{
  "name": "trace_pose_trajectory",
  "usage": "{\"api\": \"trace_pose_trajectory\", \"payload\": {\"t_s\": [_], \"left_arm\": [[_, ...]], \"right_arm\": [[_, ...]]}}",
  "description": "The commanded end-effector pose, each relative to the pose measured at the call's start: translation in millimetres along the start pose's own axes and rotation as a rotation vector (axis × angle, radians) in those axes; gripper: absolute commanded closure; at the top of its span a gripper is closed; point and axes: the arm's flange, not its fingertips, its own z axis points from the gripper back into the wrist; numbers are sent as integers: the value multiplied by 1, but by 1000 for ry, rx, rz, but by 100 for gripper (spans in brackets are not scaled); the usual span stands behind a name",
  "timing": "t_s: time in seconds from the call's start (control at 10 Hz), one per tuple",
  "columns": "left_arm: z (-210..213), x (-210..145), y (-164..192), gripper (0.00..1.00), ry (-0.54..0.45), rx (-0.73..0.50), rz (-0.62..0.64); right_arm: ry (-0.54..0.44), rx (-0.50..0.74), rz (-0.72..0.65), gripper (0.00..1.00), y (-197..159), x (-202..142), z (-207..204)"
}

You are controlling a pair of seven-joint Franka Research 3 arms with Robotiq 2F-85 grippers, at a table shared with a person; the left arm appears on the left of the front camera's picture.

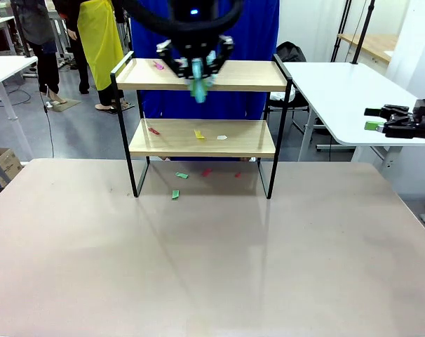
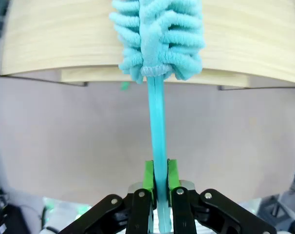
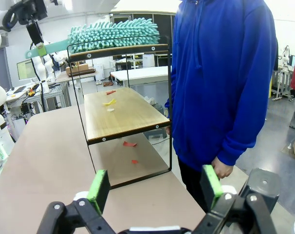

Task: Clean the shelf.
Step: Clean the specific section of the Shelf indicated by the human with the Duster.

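Pinching a teal duster (image 2: 157,34) by its handle, the left claw (image 2: 158,176) moves the head over the shelf (image 1: 247,76), right claw (image 3: 155,185) spread.

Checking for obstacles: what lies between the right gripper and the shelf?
Bare table, in the right wrist view, between the right gripper and the shelf.

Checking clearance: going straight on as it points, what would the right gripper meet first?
Likely the shelf, at the near end of its lower board, though depth is unclear.
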Motion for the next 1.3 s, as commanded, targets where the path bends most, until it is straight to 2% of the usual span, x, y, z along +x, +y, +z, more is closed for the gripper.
{"api": "trace_pose_trajectory", "payload": {"t_s": [0.0, 0.4, 0.5, 0.7, 0.8, 1.2], "left_arm": [[-8, -17, 51, 87, 32, 139, -3], [20, -19, 121, 87, 0, 409, -6], [28, -19, 123, 87, -43, 408, -2], [51, -24, 103, 87, -159, 263, -14], [31, -19, 108, 87, -34, 347, -22], [32, -19, 102, 87, -52, 332, -29]], "right_arm": [[11, -2, -6, 0, 1, 4, -1], [11, -2, -6, 0, 1, 4, -1], [11, -2, -6, 0, 1, 4, -1], [11, -2, -6, 0, 1, 4, -1], [11, -2, -6, 0, 1, 4, -1], [11, -2, -6, 0, 1, 4, -1]]}}
